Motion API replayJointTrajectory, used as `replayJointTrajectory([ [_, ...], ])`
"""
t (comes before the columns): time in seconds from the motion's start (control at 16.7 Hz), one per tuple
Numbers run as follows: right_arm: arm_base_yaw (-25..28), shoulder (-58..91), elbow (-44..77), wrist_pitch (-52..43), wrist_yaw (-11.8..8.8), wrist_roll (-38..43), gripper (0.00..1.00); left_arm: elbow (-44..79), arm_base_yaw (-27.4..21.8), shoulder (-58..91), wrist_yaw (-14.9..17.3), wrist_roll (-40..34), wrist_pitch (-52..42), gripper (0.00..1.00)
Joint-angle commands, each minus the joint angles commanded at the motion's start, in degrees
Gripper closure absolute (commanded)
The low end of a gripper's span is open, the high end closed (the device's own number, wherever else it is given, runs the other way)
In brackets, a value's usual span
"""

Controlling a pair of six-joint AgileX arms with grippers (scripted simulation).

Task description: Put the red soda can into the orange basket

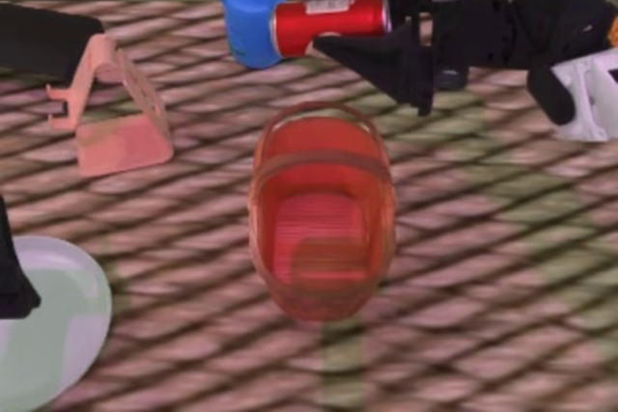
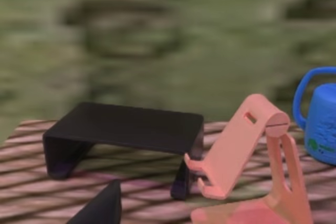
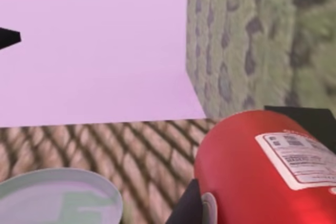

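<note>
Progress: you have the red soda can [image 1: 331,23] gripped and lifted, but it is not yet over the orange basket [image 1: 322,216]; carrying it across and letting go is, by my reading, all that is left.
Can position: at about 12 o'clock from the basket in the top view, near the far edge of the table and just beside a blue jug [image 1: 249,13], which it partly overlaps in that view.
Can axis: the long axis runs 9 o'clock to 3 o'clock in the top view, so the can lies sideways instead of upright. Which end is the silver top you cannot tell from these pictures.
Right gripper [image 1: 391,36]: its fingers are clamped on the 3 o'clock end of the can; the right wrist view shows the can filling the near field, label outward.
Left gripper [image 1: 12,287]: parked at the table's 9 o'clock edge, beside a pale plate [image 1: 48,325]; you cannot tell its jaw state.
Basket: sits at mid-table, mouth up, handle arched across, nothing inside.
Bystanders: a pink stand [image 1: 111,113] at 10 o'clock from the basket, well apart from it.
</note>
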Motion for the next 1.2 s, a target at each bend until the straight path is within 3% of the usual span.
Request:
replayJointTrajectory([
  [0.48, 0.5, 13.1, -2.8, 16.1, 0.1, -0.3, 1.0, 0.0, 0.0, 0.0, 0.0, 0.0, 0.0, 0.0],
  [0.84, 0.5, 15.0, -3.4, 18.1, 0.2, -0.3, 1.0, 0.0, 0.0, 0.0, 0.0, 0.0, 0.0, 0.0],
  [1.2, 0.5, 15.0, -3.4, 18.1, 0.2, -0.3, 0.55, 0.0, 0.0, 0.0, 0.0, 0.0, 0.0, 0.0],
])
